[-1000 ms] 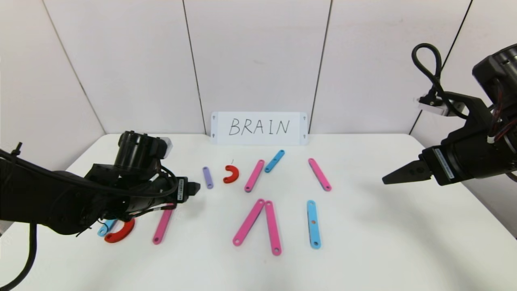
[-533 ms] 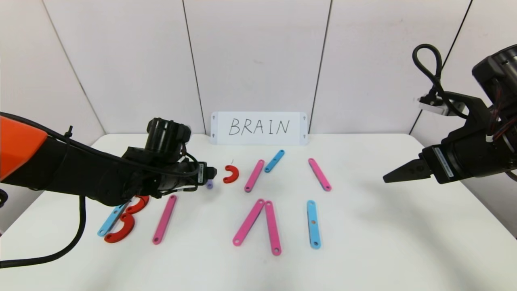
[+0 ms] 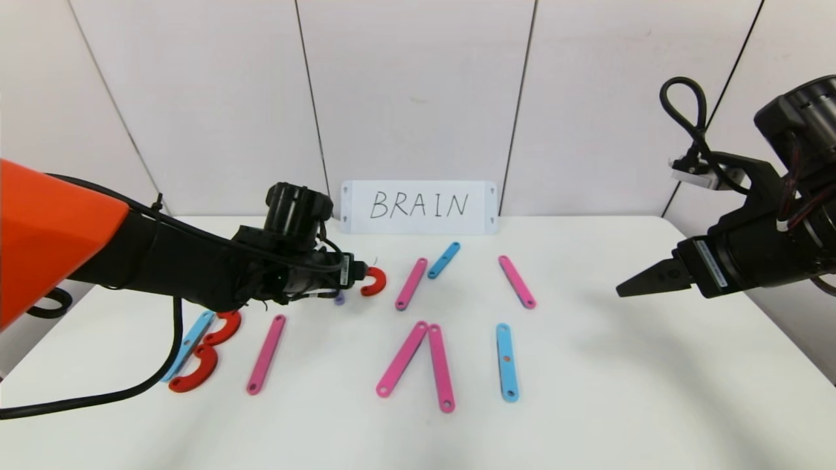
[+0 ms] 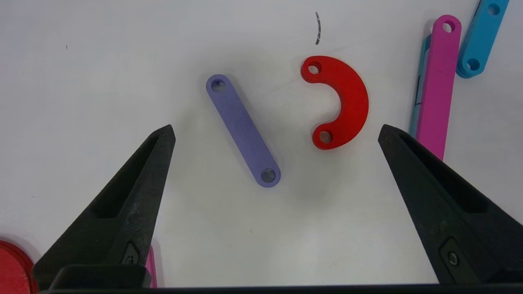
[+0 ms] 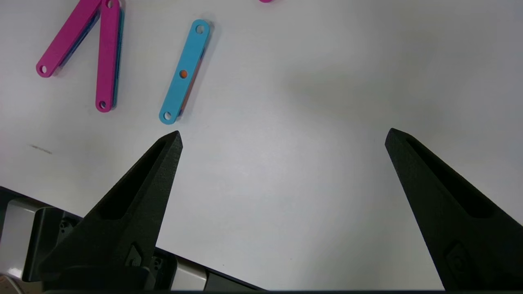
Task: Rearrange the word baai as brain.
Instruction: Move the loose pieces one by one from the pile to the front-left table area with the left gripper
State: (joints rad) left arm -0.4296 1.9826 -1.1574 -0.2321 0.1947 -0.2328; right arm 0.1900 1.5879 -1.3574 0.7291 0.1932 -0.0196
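The left hand [image 4: 276,130] hung wide open over the small purple plastic strip [image 4: 243,130] and red curved plastic piece [image 4: 339,102], probably to grab one. The right hand [image 5: 282,139] waited open, far right.

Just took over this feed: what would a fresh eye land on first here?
The left gripper, jaws wide open, hovers over the purple strip and a red curve at the table's middle rear. Behind them a white card reads BRAIN. The right gripper hangs open at the right edge.
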